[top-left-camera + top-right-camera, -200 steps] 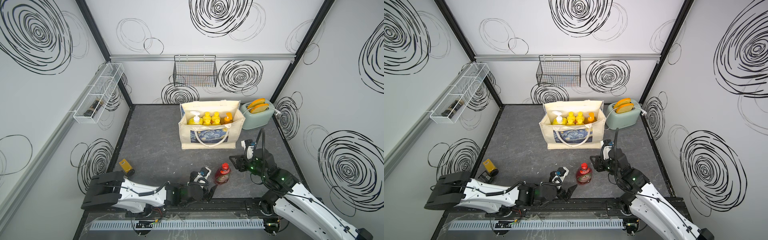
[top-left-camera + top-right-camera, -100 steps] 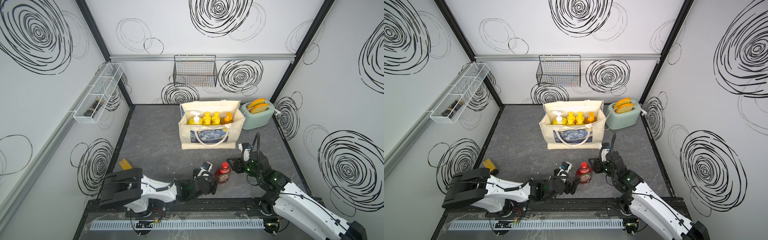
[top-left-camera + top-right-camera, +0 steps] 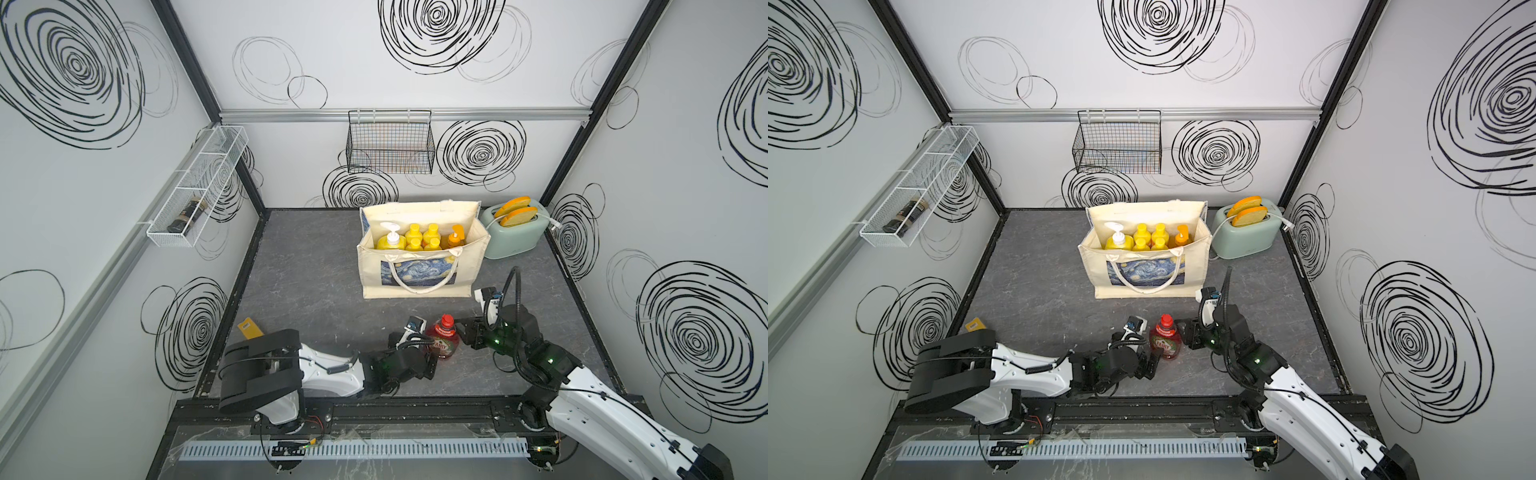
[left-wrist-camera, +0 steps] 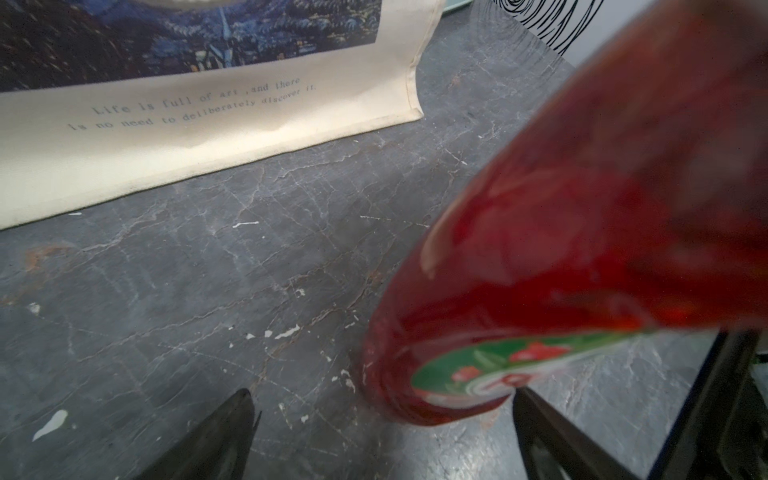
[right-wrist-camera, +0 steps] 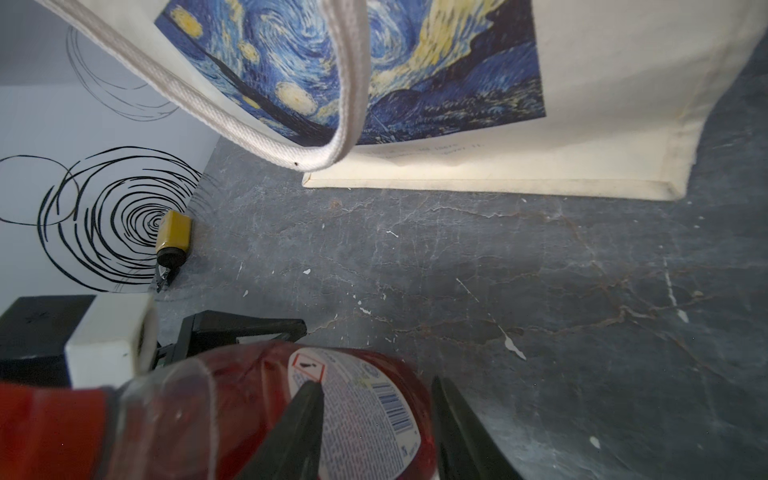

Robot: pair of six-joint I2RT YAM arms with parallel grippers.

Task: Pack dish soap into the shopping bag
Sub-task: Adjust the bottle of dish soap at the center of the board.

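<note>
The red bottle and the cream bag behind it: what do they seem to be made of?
Red bottle: probably see-through plastic with a glossy finish. Its red inside shows through the wall, bright highlights sit on the shoulder, and a paper-like label is stuck on it.
Cream bag: likely canvas cloth with a matte finish. It has stitched hems, a ribbed woven strap and a painting printed on the front.

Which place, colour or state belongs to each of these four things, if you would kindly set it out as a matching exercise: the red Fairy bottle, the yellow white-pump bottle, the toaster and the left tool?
Things:
1. red Fairy bottle
2. yellow white-pump bottle
3. toaster
4. left tool

Places, colours, states:
A. wide open
B. inside the shopping bag
C. outside the bag, in front of it
D. mint green, beside the bag

Pairs: 1-C, 2-B, 3-D, 4-A
</note>
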